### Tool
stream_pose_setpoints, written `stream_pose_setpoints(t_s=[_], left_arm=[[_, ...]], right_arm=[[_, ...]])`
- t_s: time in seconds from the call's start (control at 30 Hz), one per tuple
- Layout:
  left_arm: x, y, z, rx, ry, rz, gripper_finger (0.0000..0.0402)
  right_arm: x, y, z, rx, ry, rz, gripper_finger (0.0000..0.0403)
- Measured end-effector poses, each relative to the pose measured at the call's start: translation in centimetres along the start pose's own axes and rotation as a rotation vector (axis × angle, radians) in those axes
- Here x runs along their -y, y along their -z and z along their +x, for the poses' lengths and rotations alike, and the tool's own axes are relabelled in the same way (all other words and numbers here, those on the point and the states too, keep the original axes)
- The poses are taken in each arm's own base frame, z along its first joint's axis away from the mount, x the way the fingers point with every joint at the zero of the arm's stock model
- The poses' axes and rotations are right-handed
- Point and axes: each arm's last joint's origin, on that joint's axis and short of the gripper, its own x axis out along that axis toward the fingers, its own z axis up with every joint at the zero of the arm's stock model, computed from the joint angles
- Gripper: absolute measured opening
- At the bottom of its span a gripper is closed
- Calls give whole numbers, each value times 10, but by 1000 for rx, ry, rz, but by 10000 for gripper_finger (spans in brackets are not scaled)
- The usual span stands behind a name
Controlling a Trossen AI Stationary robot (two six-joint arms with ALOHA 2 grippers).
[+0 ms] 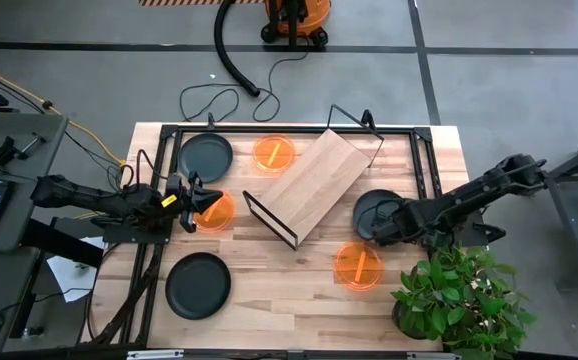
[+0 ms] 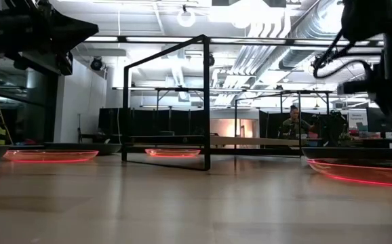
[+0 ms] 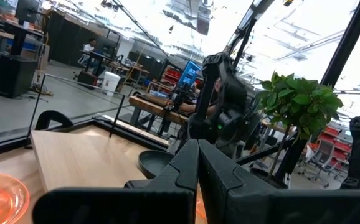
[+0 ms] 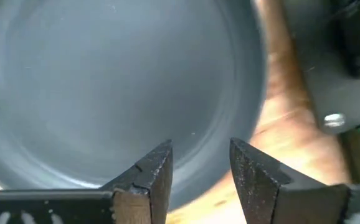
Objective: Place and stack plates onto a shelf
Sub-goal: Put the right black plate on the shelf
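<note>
My left claw (image 1: 191, 192) hangs over the tabletop's (image 1: 269, 290) left side, fingers pressed together with nothing between them, pointing toward the middle. My left arm reaches in high and nearly level from the left edge. An orange plate (image 1: 216, 212) lies right under and just ahead of the fingertips. Beyond the claw sits a dark plate (image 1: 205, 155); on its near side, well apart, another dark plate (image 1: 198, 284) lies close to the front edge with bare wood around it.

Ahead of that claw the shelf (image 1: 314, 183) lies in the middle, its long axis running diagonally from near-left to far-right, its black wire frame showing at both ends. A second orange plate (image 1: 274, 153) lies just beside its far-left long edge.

My right claw (image 4: 198, 171) is spread, hovering over the third dark plate (image 4: 105, 87), which lies flat just beside the shelf's right end. My right arm stretches in from the right edge, angled down. A third orange plate (image 1: 358, 265) lies near this claw on its front side, beside a potted plant (image 1: 459, 300) at the corner.
</note>
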Motion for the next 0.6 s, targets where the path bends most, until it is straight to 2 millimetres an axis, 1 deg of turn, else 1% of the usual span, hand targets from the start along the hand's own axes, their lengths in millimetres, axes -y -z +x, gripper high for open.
stream_pose_setpoints(t_s=[0.1, 0.2, 0.33, 0.5, 0.6], left_arm=[[0, 0, 0, 0, 0, 0, 1], [0, 0, 0, 0, 0, 0, 1], [0, 0, 0, -1, 0, 0, 1], [0, 0, 0, -1, 0, 0, 1], [0, 0, 0, -1, 0, 0, 1]], right_arm=[[5, 2, -12, -8, 63, -37, 138], [14, 6, -11, -13, 117, -32, 138], [14, 11, -1, -18, 157, -32, 138], [6, 12, 15, 22, 180, 2, 138], [1, 12, 22, 12, 154, 22, 138]])
